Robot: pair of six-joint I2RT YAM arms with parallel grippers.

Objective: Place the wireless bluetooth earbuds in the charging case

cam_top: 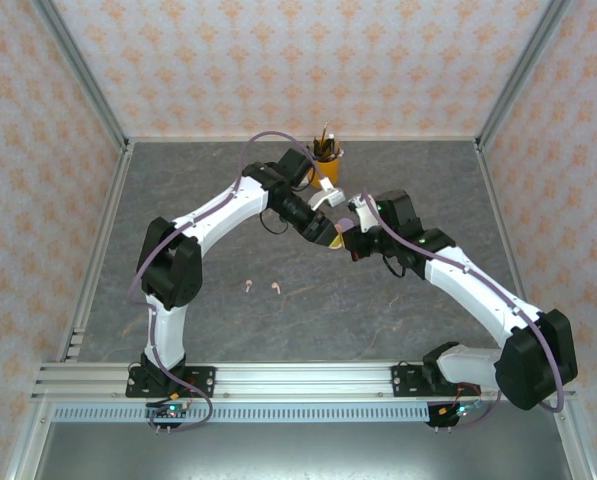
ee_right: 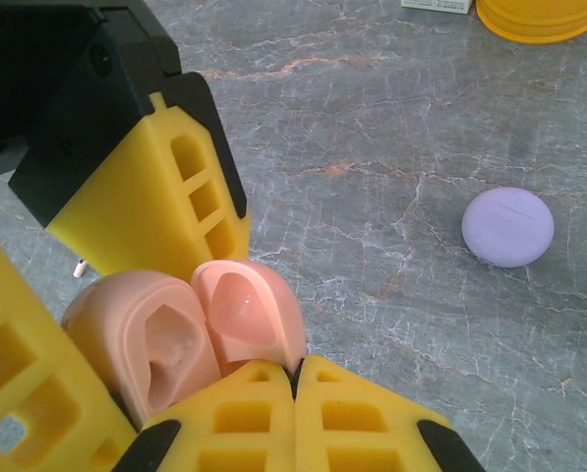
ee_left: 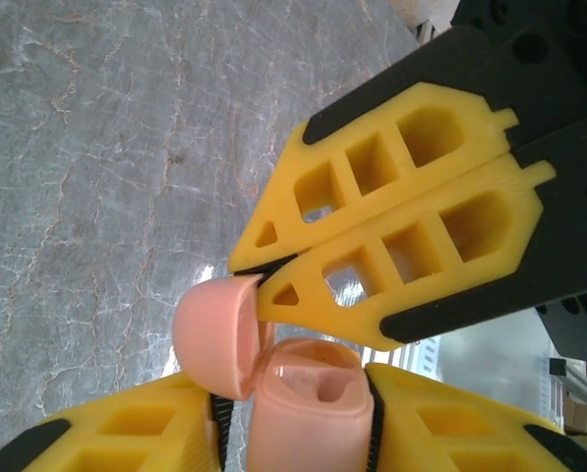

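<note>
Two pale pink earbuds (cam_top: 250, 287) are pictured lying side by side on the grey marbled tabletop (cam_top: 198, 200), just ahead of the left arm and well apart from the case being worked on at mid-table. Each is a tiny stemmed piece, far smaller than either case, and which way they face cannot be made out from above. Further right, the pink charging case (ee_right: 150, 339) is being gripped around its base by the left tool (ee_left: 293, 393), whose yellow fingers are still closing on both flanks, with the moulded sockets open to view. The lid (ee_right: 249, 313) stands open on its hinge, and the right tool (ee_right: 295, 372) is shut tight with its tips set against the lid's rim; whether that rim is pinched or merely propped cannot be told. The step in hand is judged to be the opening and steadying of the case. It would be done well if the base were held level, the lid eased fully back without strain on the hinge, and the sockets left facing up before an earbud is fetched. A smooth, glossy shell of this kind could be expected to slip or twist if squeezed off-centre. A closed lilac case (ee_right: 507, 227) is seen resting alone on the tabletop, off to the right in the right wrist view.
</note>
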